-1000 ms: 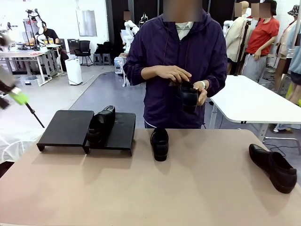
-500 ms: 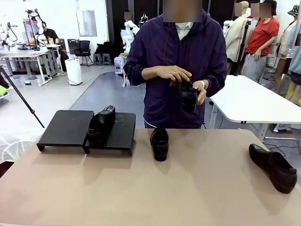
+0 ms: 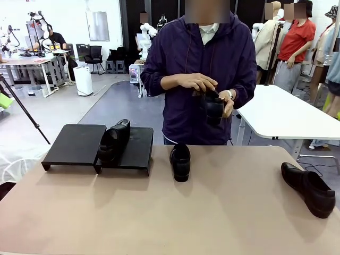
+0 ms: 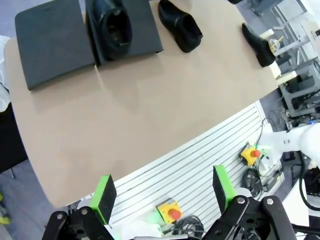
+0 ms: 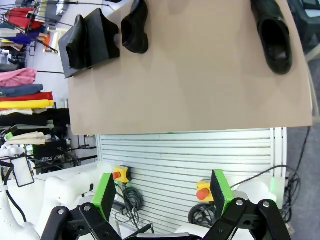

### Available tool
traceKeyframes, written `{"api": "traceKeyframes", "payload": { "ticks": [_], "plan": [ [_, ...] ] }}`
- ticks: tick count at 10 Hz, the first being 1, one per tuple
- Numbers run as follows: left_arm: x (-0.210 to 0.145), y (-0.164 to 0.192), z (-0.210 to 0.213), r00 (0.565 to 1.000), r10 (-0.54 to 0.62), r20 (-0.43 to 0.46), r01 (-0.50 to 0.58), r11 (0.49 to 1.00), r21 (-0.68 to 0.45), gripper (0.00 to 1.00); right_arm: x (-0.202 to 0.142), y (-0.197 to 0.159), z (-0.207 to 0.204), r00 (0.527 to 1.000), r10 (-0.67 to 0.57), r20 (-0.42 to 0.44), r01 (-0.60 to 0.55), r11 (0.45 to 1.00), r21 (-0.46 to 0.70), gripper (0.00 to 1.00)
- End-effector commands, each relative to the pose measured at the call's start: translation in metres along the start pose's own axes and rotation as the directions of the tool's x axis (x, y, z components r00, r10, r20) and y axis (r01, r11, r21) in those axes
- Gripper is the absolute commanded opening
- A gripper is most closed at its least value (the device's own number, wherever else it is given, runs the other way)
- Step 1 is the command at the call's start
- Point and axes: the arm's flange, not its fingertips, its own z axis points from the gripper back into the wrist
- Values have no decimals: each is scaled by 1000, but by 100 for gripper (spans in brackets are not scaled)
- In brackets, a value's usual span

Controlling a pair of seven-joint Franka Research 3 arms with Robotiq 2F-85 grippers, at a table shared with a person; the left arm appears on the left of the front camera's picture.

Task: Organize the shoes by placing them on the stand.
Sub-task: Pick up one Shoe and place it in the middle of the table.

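The stand (image 3: 74, 142) is two low black platforms at the far left of the beige table (image 3: 223, 218). One black shoe (image 3: 113, 140) rests on the right platform, along its left edge. A second shoe (image 3: 180, 162) sits on the table mid-back, and a third (image 3: 309, 189) lies near the right edge. The person across the table holds another shoe (image 3: 213, 109) in both hands at chest height. High above the near edge, my left gripper (image 4: 163, 187) is open with nothing in it, looking down on the stand (image 4: 50, 45). My right gripper (image 5: 162, 191) is likewise open and empty, high over the table's near edge.
A white table (image 3: 287, 114) stands behind the person at the right. A tripod leg (image 3: 26, 114) slants down at the far left. Below the table's near edge runs a white slatted panel (image 4: 200, 165) with yellow boxes bearing red buttons (image 5: 119, 174).
A blurred green pad of my left gripper, seen at the front view's left edge a second ago, has swung away to the left. The shoes and the person have hardly moved.
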Motion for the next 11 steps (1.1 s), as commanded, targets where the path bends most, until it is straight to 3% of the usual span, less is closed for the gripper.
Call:
{"api": "traceKeyframes", "payload": {
  "ticks": [1, 4, 5, 6, 7, 9, 10, 11],
  "plan": [
    [-1, 3, 4, 1000, -17, -7, 17, 1000, -3, 100, 1, 3, 2, 1000, 12, -1, -12, 1000, 24, 100],
    [-1, 3, 4, 1000, -17, -7, 17, 1000, -3, 100, 0, 0, 0, 1000, 0, 0, 0, 1000, 0, 100],
    [-1, 3, 4, 1000, -17, -7, 17, 1000, -3, 100, 11, 19, -52, 995, 88, -40, -97, 936, -340, 100],
    [-1, 3, 4, 1000, -17, -7, 17, 1000, -3, 100, 25, 10, -85, 976, 157, -148, -204, 896, -396, 100],
    [-1, 3, 4, 1000, -17, -7, 17, 1000, -3, 100, 35, -13, -109, 973, 165, -160, -221, 860, -460, 100],
    [-1, 3, 4, 1000, -17, -7, 17, 1000, -3, 100, 32, -44, -142, 961, 225, -161, -276, 826, -492, 100],
    [-1, 3, 4, 1000, -17, -7, 17, 1000, -3, 100, 27, -50, -145, 965, 241, -107, -263, 849, -459, 100],
    [-1, 3, 4, 1000, -17, -7, 17, 1000, -3, 100, 11, -39, -116, 985, 161, -54, -170, 915, -367, 100]
  ]
}}
